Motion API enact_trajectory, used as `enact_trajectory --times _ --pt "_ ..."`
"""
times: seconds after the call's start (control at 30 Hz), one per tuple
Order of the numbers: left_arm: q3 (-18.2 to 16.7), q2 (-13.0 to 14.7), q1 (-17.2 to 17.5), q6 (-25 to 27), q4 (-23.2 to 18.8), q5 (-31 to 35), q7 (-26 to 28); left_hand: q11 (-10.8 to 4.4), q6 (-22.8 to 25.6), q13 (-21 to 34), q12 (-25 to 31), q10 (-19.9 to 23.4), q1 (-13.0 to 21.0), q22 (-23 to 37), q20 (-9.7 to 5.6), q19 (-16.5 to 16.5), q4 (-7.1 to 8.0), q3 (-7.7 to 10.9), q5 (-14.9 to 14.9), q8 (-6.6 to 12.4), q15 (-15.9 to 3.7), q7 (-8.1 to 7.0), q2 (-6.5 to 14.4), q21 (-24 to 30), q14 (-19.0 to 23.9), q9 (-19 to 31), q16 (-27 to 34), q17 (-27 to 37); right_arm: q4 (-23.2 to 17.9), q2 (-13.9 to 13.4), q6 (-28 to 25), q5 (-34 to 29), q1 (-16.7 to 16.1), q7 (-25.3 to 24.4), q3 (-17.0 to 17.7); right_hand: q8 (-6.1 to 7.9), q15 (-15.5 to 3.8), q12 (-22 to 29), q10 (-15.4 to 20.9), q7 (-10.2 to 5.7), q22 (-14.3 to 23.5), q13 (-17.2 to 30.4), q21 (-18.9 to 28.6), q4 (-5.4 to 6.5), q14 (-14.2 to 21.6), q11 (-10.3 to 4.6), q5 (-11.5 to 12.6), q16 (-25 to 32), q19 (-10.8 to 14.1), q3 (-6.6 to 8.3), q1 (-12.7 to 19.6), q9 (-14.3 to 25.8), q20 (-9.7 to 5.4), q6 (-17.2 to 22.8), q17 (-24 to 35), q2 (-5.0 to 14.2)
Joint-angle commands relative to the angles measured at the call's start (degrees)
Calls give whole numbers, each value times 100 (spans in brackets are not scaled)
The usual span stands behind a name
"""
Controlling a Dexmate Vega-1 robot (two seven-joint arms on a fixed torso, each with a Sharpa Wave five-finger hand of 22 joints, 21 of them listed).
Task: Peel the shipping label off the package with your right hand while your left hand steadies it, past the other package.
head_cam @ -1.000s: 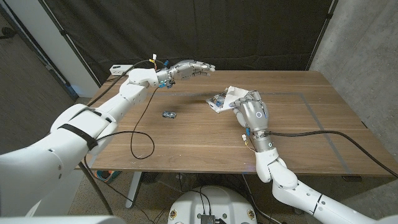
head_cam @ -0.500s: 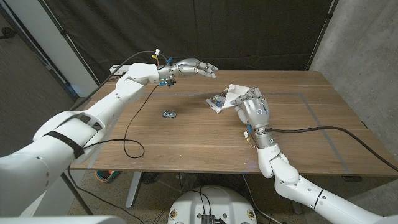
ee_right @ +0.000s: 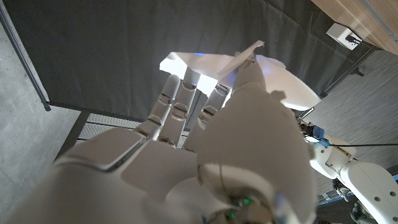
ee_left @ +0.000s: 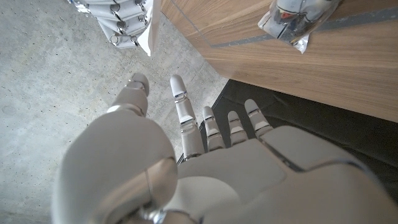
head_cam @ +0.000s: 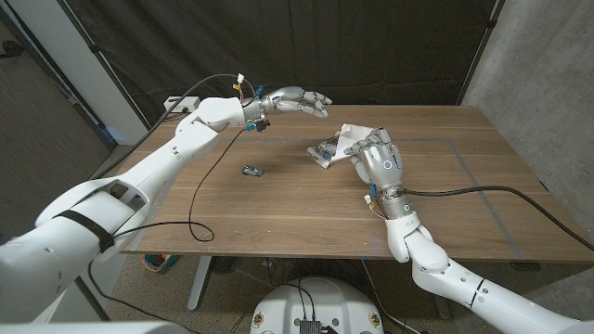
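A wooden bench (head_cam: pixel 278 199) with a brown grained top is seen in front of a black curtain (head_cam: pixel 278 46), with a grey concrete wall (head_cam: pixel 548 56) at the right and a grey panel at the far left. Faint rectangular tape lines are marked on the right part of the bench top. A black cable (head_cam: pixel 209 199) is draped in a loop across the left part of the top, and another black cable (head_cam: pixel 483 195) runs from the right wrist toward the right edge.

The package (head_cam: pixel 336 146) is found right of centre toward the far side of the bench. It is a clear crinkled bag with dark and bluish contents, and a white sheet, the label (head_cam: pixel 355 135), is lifted from it at an angle. The right hand (head_cam: pixel 376 162) is closed over the near right side of the package, and in the right wrist view the white label (ee_right: pixel 205 65) is seen grasped at the fingers (ee_right: pixel 177 102). A second, smaller package (head_cam: pixel 251 171) lies alone to the left, well apart from the first.

The left hand (head_cam: pixel 295 99) is held in the air above the far side of the bench, its fingers (ee_left: pixel 186 115) spread apart and released, with nothing in them, well apart from both packages.
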Motion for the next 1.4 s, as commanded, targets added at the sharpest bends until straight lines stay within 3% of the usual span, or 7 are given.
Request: enact_trajectory --times 0.03,0.4,0.6,0.87,1.1,1.4 --pt "62 -81 140 243 -240 -316 -15 -35 226 29 67 64 -30 13 45 -300 82 -98 29 60 -1 60 -128 39 32 -17 27 25 66 -20 62 -21 46 -37 -6 -34 -944 24 61 2 -8 34 61 1 -41 20 17 35 -31 -18 -11 27 -203 84 30 -30" --pt "44 -15 397 424 -645 -141 493 -79 360 36 124 202 -104 16 38 -217 125 -227 102 21 -35 100 -241 79 113 -55 57 31 135 -23 150 9 71 -110 -12 -62 -944 19 70 2 -28 56 121 4 -47 21 22 20 -44 -26 -18 29 -207 114 40 -39" --pt "55 -18 445 519 -689 -118 605 -253 473 40 183 349 161 23 24 0 64 -166 188 -21 -119 2 -131 179 232 -74 96 29 116 -32 176 11 70 -175 4 -82 -944 15 83 1 -46 73 168 11 -40 20 27 12 -56 -32 -29 30 -209 135 49 -38" --pt "128 -82 423 593 -612 -88 613 -288 516 43 207 400 289 23 31 91 62 -129 209 -69 -141 8 -50 225 265 -83 102 33 85 -52 208 -13 76 -234 25 -119 -945 1 92 -2 -84 103 256 16 -31 20 38 -10 -77 -40 -38 32 -215 164 57 -42" --pt "121 -198 472 665 -569 -238 644 -428 750 47 269 540 328 22 37 146 93 -139 200 -57 -191 -140 -15 258 353 -98 123 38 123 -50 241 -26 99 -220 12 -133 -945 -6 97 -2 -101 115 289 17 -28 19 42 -21 -94 -44 -41 33 -219 174 57 -46" --pt "99 -255 593 723 -674 -274 853 -490 967 52 332 673 335 17 40 207 120 -185 189 -78 -246 -238 -36 291 456 -119 142 37 172 -32 297 12 132 -234 7 -152 -945 -18 100 -2 -128 132 341 17 -14 17 47 -25 -109 -48 -43 34 -222 188 74 -50"
